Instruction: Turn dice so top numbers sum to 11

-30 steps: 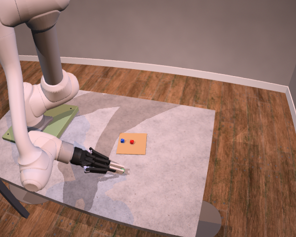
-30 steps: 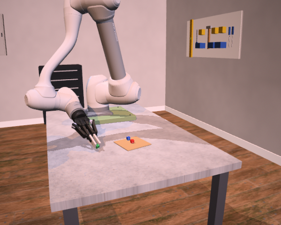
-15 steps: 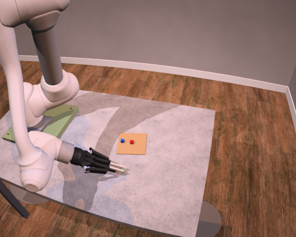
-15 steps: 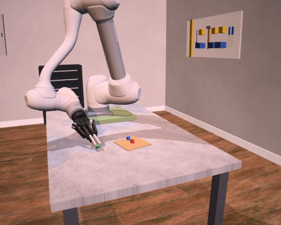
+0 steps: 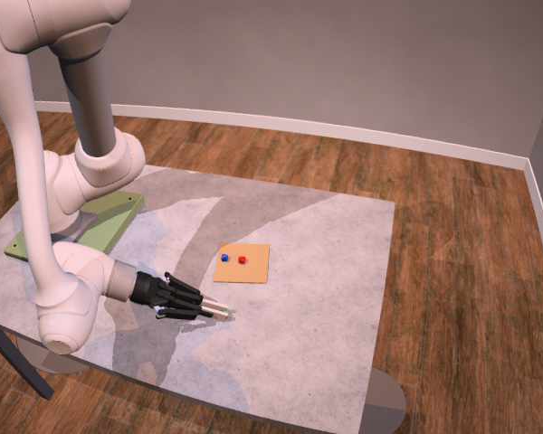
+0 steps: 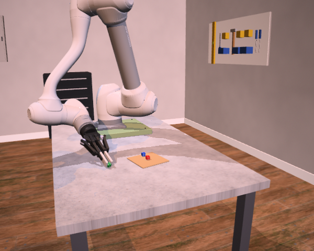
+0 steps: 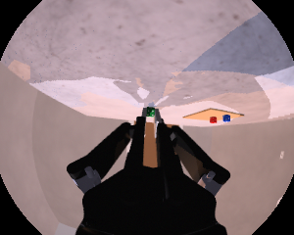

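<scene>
Claw (image 6: 107, 161) fingers are seen pinched narrow on the green die (image 6: 109, 164), held at the tips just above the table (image 6: 178, 178), off the orange mat (image 6: 157, 161). The mat is found near the claw, ahead along the fingers' long axis and to one side. The blue die (image 5: 224, 257) and red die (image 5: 242, 259) are set side by side on the mat. A die has no long axis; the green die's top face cannot be read.
</scene>
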### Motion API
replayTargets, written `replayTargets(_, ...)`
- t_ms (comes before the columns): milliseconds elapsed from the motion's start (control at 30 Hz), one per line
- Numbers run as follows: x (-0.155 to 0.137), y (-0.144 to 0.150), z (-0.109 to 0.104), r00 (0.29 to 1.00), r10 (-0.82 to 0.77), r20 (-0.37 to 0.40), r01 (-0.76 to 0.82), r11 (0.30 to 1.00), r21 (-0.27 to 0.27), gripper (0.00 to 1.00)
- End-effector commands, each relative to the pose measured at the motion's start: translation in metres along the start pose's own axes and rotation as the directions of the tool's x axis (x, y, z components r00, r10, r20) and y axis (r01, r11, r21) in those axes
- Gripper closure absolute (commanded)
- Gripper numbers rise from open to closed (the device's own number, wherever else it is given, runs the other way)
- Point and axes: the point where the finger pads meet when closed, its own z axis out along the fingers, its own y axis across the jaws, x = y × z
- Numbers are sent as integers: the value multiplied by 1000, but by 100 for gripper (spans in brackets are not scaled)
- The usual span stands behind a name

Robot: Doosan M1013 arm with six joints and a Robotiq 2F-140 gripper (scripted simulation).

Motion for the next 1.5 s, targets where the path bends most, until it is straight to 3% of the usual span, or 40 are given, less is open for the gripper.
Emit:
replayTargets(0,2,-1,-1,1000,1,3,-1,1000,3,93)
replayTargets(1200,2,-1,-1,1000,1,3,-1,1000,3,93)
replayTargets(1467,2,-1,-1,1000,1,3,-1,1000,3,89)
